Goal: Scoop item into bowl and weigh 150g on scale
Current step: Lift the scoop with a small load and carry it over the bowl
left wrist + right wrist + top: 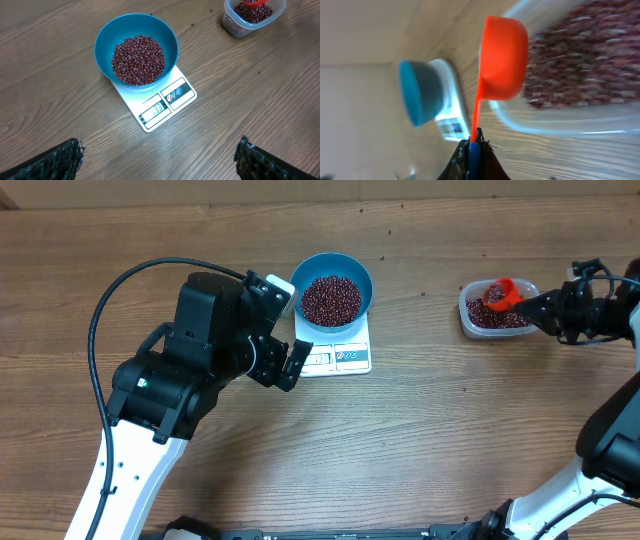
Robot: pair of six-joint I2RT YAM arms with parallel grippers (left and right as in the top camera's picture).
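Two grippers share the frame: we see the left gripper (pixel 160 167) spread wide, grasping nothing, beside the scale (pixel 345 358) at centre, where the blue bowl (pixel 357 268) holds beans (pixel 331 299). At upper right, the right gripper (pixel 535 305) clamps an orange scoop (pixel 500 292) over the bean tub (pixel 467 320).

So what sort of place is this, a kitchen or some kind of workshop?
Probably a robotics lab bench, not a kitchen: a left robot arm and a right robot arm at a plain wooden table, with a small scale, a blue bowl of beans, a clear tub and an orange scoop.
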